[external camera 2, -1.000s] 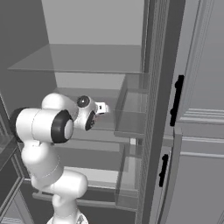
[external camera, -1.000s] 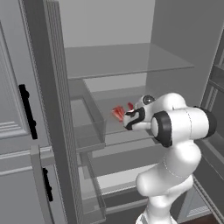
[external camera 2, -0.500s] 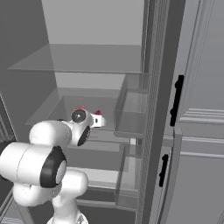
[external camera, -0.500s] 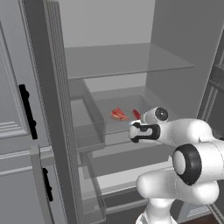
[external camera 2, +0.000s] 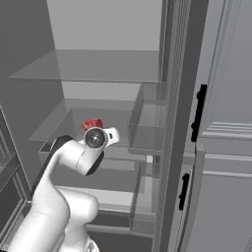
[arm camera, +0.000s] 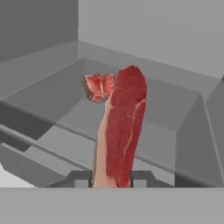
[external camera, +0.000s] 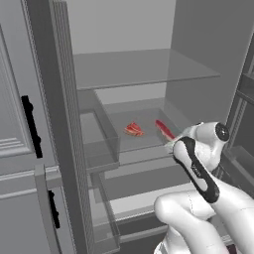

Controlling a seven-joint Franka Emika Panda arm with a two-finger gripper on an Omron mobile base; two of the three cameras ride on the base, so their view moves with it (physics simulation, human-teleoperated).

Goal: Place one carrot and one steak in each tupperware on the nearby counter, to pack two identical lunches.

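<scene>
Steak sits clamped in your tool; draw it straight back, clear of the shelf's front edge. Leave the second steak at the far end untouched.

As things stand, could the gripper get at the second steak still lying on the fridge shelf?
Probably not yet: the gripper is shut on a steak, so it is occupied. The other steak lies uncovered on the glass shelf, nothing blocking it.

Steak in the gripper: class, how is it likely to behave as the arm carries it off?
The steak stands straight out from the gripper, so probably stiff. Long and pinched at one end, it might pivot. Flat, so unlikely to roll.
</scene>
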